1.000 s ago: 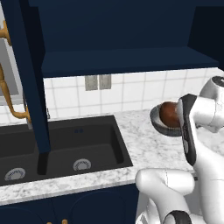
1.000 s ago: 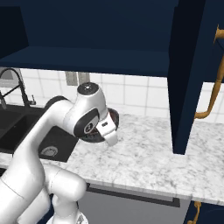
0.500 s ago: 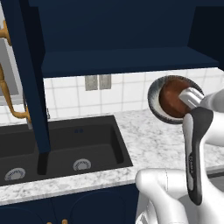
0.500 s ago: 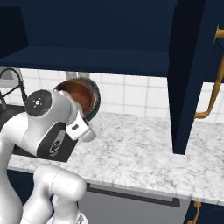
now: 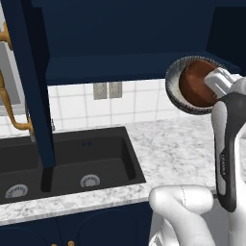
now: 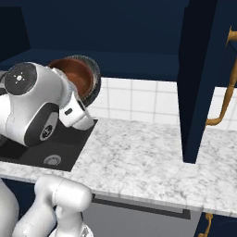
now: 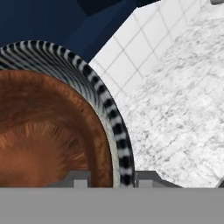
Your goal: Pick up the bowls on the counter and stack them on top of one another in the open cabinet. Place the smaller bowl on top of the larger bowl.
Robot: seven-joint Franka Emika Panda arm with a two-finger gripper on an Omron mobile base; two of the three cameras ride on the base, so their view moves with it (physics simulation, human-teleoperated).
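Gripper (image 7: 105, 178) clamped on rim of larger bowl (image 5: 174, 86), w/ smaller bowl (image 5: 196, 84) nested inside. Both held tilted on edge, up in the air above the counter (image 5: 182, 149), just below and in front of the cabinet (image 5: 129, 67) shelf edge.

Hand view: fingers (image 7: 78, 178) straddle the striped rim, one inside, one outside; red-brown interior up close. Left base view: bowl openings face camera, far right. Right base view: arm's big joint covers lower part of bowls; tall cabinet door panel (image 6: 201, 78) stands right of them, brass handle (image 6: 224, 92) beyond. Black sink (image 5: 67, 163) left on counter, white tile wall (image 5: 139, 103) behind.
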